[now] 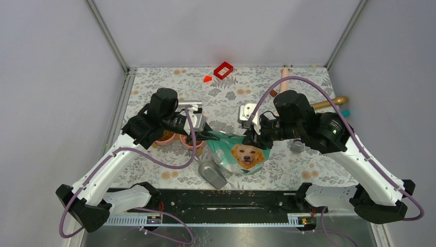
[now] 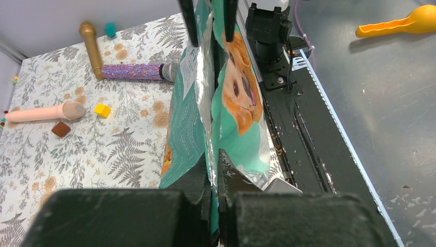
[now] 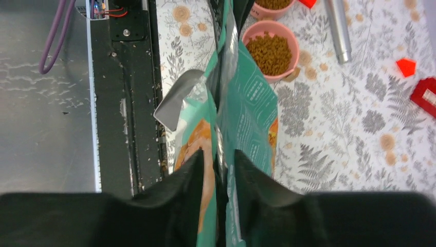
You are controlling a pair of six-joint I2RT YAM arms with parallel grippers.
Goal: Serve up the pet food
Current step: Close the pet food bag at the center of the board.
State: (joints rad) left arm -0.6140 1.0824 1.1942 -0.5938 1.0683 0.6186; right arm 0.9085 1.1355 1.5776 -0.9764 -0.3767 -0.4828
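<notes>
Left pincer [image 2: 215, 170]: closed on the pouch [image 2: 241, 113], pinching one end of its top edge. Right pincer [image 3: 220, 164]: slightly open around the opposite end of that edge.

The pouch hangs between my two pincers over the near middle of the surface [image 1: 293, 172]. I cannot tell whether its bottom touches. A grey scoop [image 1: 213, 174] lies just beside it on the near side.

Handling assessment: the film is soft, crinkled and probably slippery, and the load inside will shift when tilted. I judge the weight light to moderate. The flat top edge is the sound place to hold, since the body would buckle under a pinch.

Beyond, to my left, a pink bowl [image 3: 296, 49] holds kibble [image 3: 270, 54]. A second bowl [image 3: 267, 14] close behind it is also filled. Farther off lie a glittery microphone [image 2: 136, 71] and a yellow block [image 2: 102, 109].
</notes>
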